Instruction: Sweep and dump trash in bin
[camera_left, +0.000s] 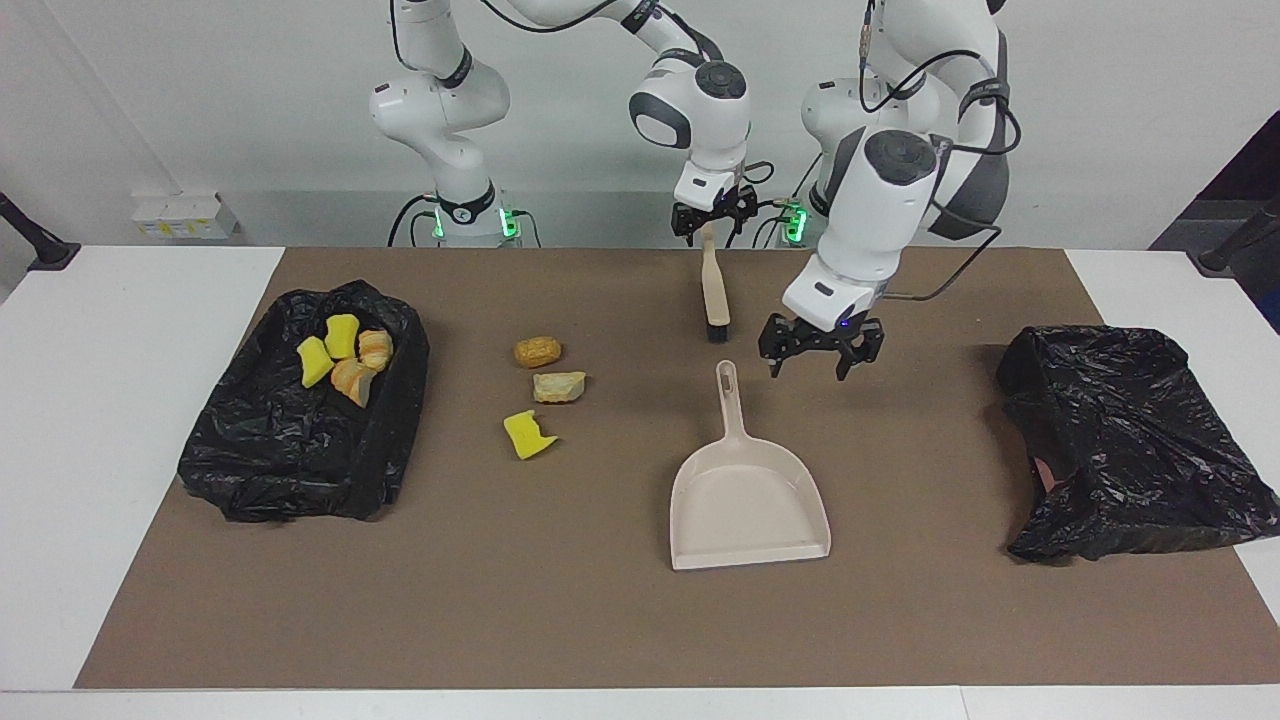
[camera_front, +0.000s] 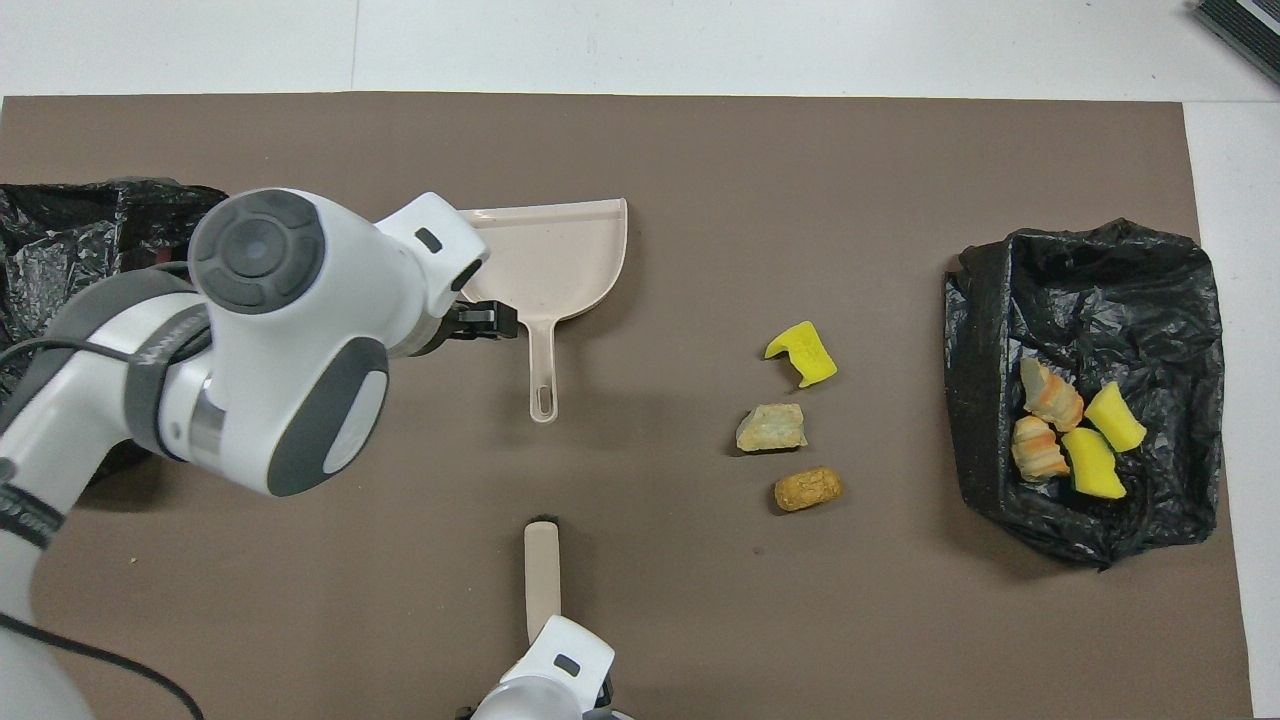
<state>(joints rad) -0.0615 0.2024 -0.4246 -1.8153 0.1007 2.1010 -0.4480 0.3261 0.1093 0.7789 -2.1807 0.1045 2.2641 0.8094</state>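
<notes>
Three trash scraps lie on the brown mat between the bin and the dustpan: a yellow sponge bit (camera_left: 528, 436) (camera_front: 803, 352), a tan chunk (camera_left: 558, 386) (camera_front: 771, 428) and an orange-brown chunk (camera_left: 537, 351) (camera_front: 808, 489). Several more scraps (camera_left: 345, 358) (camera_front: 1070, 440) lie in the black-lined bin (camera_left: 280, 470) (camera_front: 1090, 270) at the right arm's end. The beige dustpan (camera_left: 748, 505) (camera_front: 560, 260) lies flat, handle toward the robots. My right gripper (camera_left: 710, 232) is open at the handle of the brush (camera_left: 715, 290) (camera_front: 542, 565), bristles down by the mat. My left gripper (camera_left: 810, 368) (camera_front: 490, 320) is open and empty, up over the mat beside the dustpan's handle.
A second crumpled black bag (camera_left: 1130, 440) (camera_front: 70, 230) lies at the left arm's end of the mat. White table (camera_left: 120, 400) borders the mat at both ends.
</notes>
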